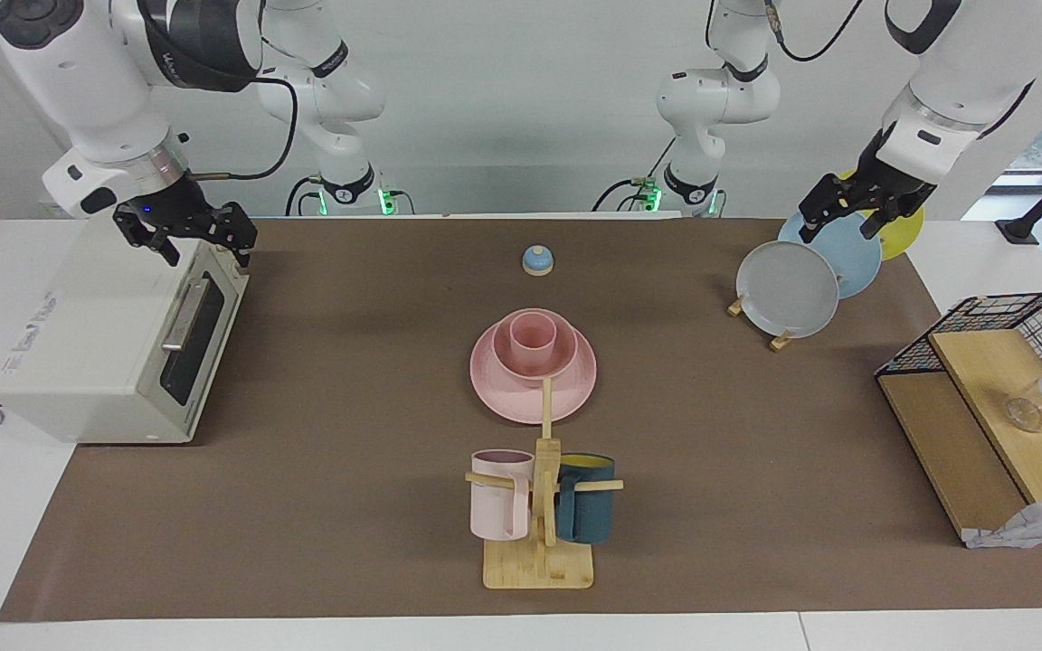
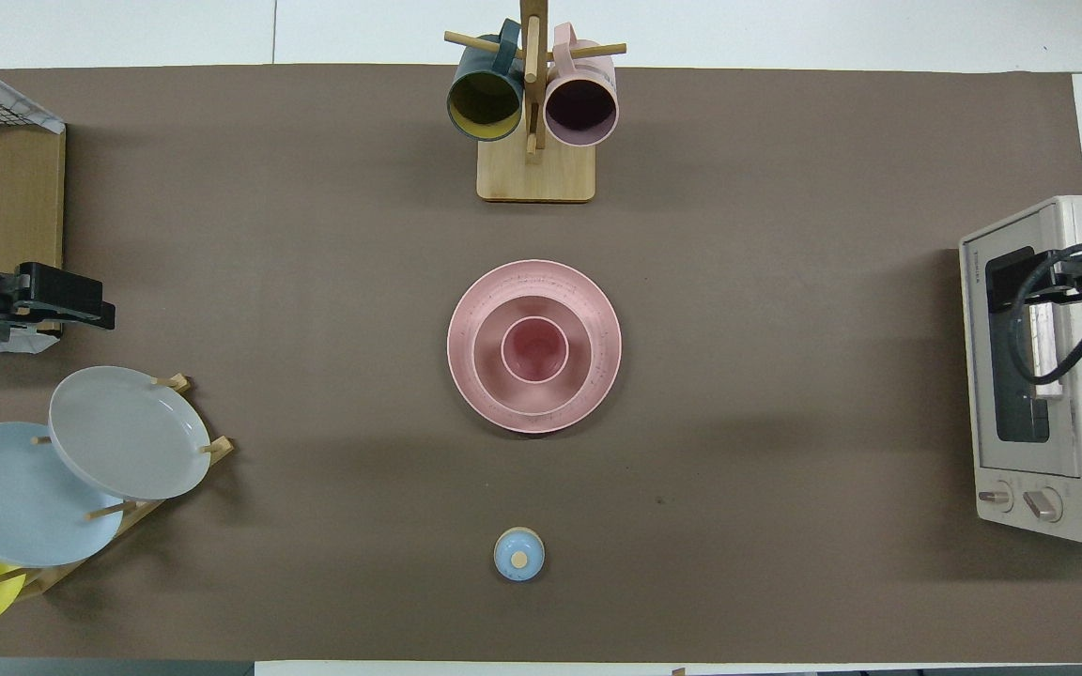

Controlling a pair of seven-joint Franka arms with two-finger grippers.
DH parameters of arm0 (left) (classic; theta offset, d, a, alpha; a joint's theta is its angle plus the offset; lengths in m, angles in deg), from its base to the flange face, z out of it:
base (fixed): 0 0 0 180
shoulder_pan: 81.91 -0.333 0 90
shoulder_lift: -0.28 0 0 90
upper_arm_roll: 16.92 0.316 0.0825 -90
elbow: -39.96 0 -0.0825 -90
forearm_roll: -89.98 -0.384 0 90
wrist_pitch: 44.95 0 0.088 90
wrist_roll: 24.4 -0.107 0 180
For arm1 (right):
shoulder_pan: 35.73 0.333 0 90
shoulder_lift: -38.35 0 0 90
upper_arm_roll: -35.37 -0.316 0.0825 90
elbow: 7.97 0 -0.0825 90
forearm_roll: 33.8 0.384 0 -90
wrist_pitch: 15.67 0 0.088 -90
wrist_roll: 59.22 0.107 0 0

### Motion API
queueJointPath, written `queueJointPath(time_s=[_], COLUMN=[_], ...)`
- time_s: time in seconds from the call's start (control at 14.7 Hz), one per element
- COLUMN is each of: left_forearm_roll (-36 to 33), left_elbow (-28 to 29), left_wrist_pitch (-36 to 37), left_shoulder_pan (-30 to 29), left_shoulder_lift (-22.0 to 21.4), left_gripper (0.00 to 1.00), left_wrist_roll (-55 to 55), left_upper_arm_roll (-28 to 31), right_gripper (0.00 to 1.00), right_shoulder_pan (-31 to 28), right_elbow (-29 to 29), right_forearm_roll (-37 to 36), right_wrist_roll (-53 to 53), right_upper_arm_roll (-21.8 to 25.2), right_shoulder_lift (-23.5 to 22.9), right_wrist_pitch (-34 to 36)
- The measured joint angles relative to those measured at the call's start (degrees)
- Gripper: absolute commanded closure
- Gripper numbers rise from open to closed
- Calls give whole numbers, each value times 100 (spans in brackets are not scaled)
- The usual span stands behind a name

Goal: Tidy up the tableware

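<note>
The matte pink set is stacked at the middle of the table. The wide plate (image 1: 503, 398) (image 2: 462, 361) lies flat, the deep bowl (image 1: 568, 358) (image 2: 489, 366) sits on it, and the small cup (image 1: 532, 340) (image 2: 534, 349) stands upright in the bowl. My left gripper (image 1: 840, 226) (image 2: 81, 310) is open and empty, raised over the rack of upright plates. My right gripper (image 1: 203, 246) (image 2: 1058, 282) is open and empty, raised over the toaster oven. Neither is near the pink set.
A wooden mug tree (image 1: 539, 565) (image 2: 535, 174) with a pale pink mug (image 1: 498, 495) and a dark teal mug (image 1: 586, 511) stands farther from the robots than the set. A small blue bell (image 1: 537, 260) (image 2: 518, 554) is nearer. Grey, blue and yellow plates (image 1: 788, 289) and a wire-and-wood shelf (image 1: 982, 416) stand at the left arm's end, the toaster oven (image 1: 105, 353) at the right arm's end.
</note>
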Motion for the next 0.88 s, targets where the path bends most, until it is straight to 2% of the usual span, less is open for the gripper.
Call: queueJointPath(time_s=[0.34,0.88], left_forearm_roll=[-446,-483], left_elbow=[-26,-91], left_wrist_pitch=[-131,20], left_shoulder_pan=[36,-70], left_shoulder_lift=[-43,-6], left_gripper=[0,0], left_wrist_roll=[-129,-149], left_upper_arm_roll=[-36,-120], right_gripper=[0,0], right_shoulder_pan=[0,0], right_elbow=[-2,-4], right_forearm_roll=[2,2], right_wrist_roll=[0,0], right_upper_arm_roll=[-6,-8], right_shoulder_lift=[0,0], right_wrist_pitch=[0,2])
